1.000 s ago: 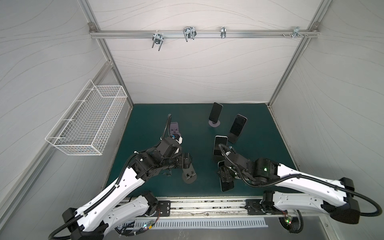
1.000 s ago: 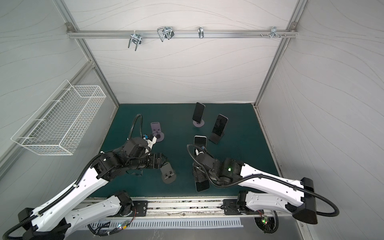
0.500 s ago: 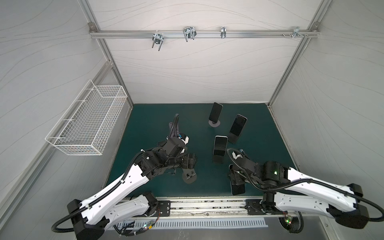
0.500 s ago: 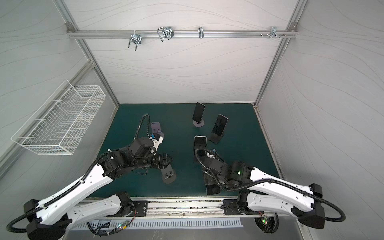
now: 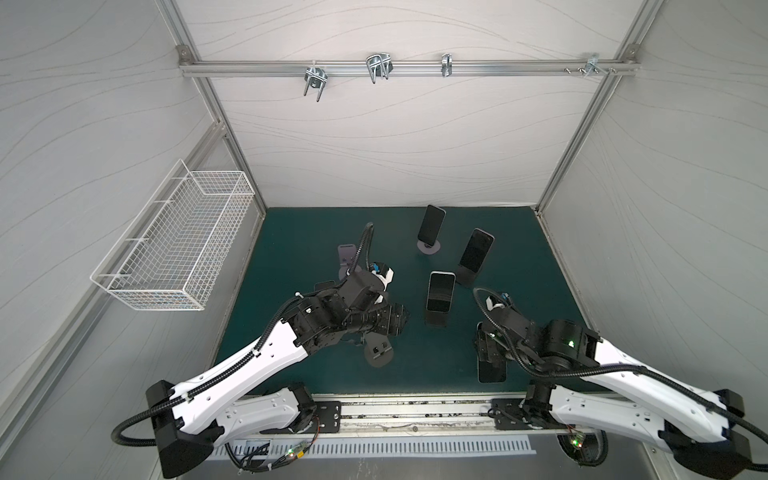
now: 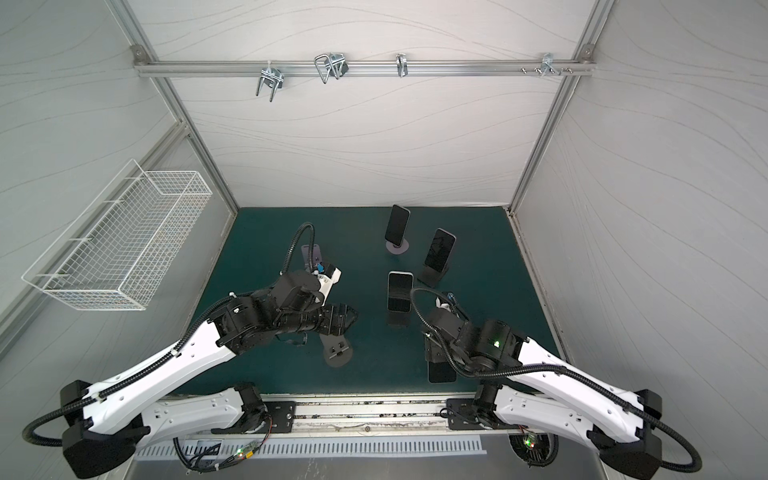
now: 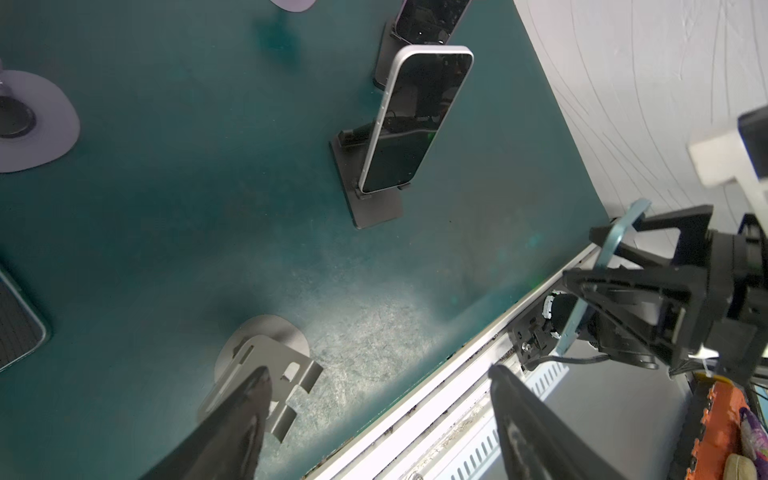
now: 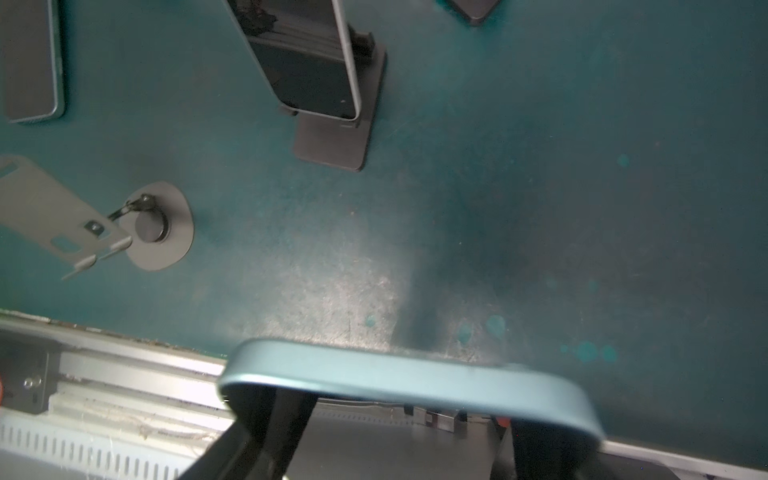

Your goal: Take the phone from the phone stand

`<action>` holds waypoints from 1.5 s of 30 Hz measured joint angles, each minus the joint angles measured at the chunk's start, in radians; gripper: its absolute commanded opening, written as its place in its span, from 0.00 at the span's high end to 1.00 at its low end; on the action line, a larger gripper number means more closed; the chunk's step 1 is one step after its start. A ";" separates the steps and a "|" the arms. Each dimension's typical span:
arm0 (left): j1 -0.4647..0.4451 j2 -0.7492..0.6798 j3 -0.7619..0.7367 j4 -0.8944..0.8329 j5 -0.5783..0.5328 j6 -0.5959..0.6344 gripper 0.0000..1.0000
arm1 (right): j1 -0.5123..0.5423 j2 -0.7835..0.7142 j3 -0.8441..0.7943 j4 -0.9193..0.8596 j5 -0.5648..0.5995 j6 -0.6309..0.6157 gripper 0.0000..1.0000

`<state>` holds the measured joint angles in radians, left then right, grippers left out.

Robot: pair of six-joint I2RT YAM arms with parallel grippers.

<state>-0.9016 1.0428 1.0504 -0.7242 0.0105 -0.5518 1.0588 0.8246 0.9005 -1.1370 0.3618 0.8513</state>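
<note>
Pinching phone (image 5: 492, 372), right gripper (image 5: 489, 351) hangs at mat (image 5: 291, 249) 5 o'clock, near front edge. Left gripper (image 7: 376, 374) spread, near stand (image 7: 270, 347) at 6 o'clock.

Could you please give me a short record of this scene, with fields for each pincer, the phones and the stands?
left pincer: open, holding nothing, close over the empty stand
right pincer: shut on the blue-edged phone, near the front edge of the mat
phones on stands: three, namely the back phone, right phone and centre phone
task state: one phone is off its stand and in the right pincer
</note>
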 measured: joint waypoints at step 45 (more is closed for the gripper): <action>-0.160 0.224 0.070 0.171 -0.012 -0.030 0.16 | -0.603 0.273 -0.197 0.404 -0.384 -0.285 0.44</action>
<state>-1.0615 1.2663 1.1202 -0.5533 -0.0017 -0.5816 0.4553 1.0973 0.7036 -0.7334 -0.0223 0.5663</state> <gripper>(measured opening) 0.844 0.746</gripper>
